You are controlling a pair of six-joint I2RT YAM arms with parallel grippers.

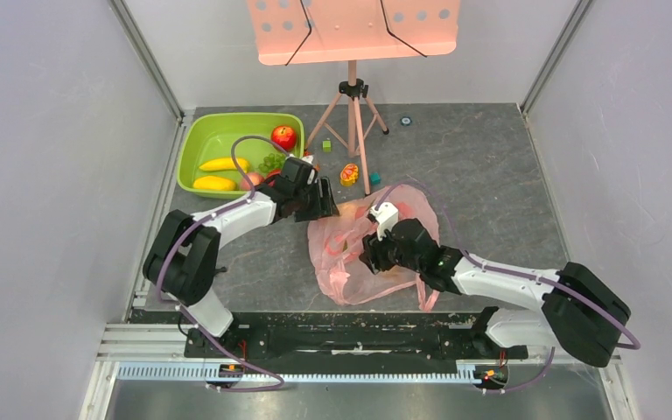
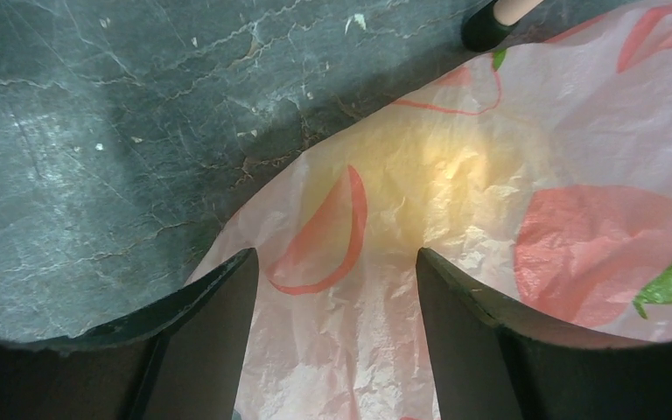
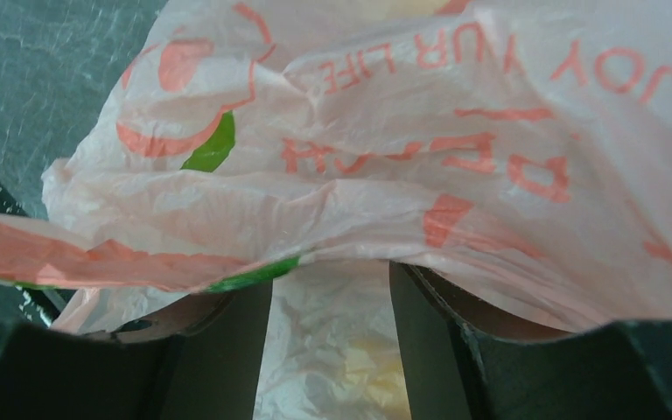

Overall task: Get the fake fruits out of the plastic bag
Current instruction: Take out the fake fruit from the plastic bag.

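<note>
The plastic bag (image 1: pixel 350 262) lies crumpled and pink on the table's middle. My left gripper (image 1: pixel 322 203) hovers at the bag's upper left edge, open, with flat bag film (image 2: pixel 341 350) under the gap. A yellow fruit (image 2: pixel 429 171) glows through the film beyond its fingertips. My right gripper (image 1: pixel 372 249) sits low on the bag's middle, its jaws apart. A printed fold of bag (image 3: pixel 385 166) drapes over its fingertips. Loose film and a yellowish lump (image 3: pixel 376 376) fill the gap between the fingers. More fake fruits lie in the green basin (image 1: pixel 201 140): a red apple (image 1: pixel 284 136) and two yellow ones (image 1: pixel 223 164).
A pink music stand's tripod (image 1: pixel 354 122) stands just behind the bag, one foot (image 2: pixel 487 26) near my left gripper. Small toys (image 1: pixel 348 174) lie by the tripod. Grey walls close in on both sides.
</note>
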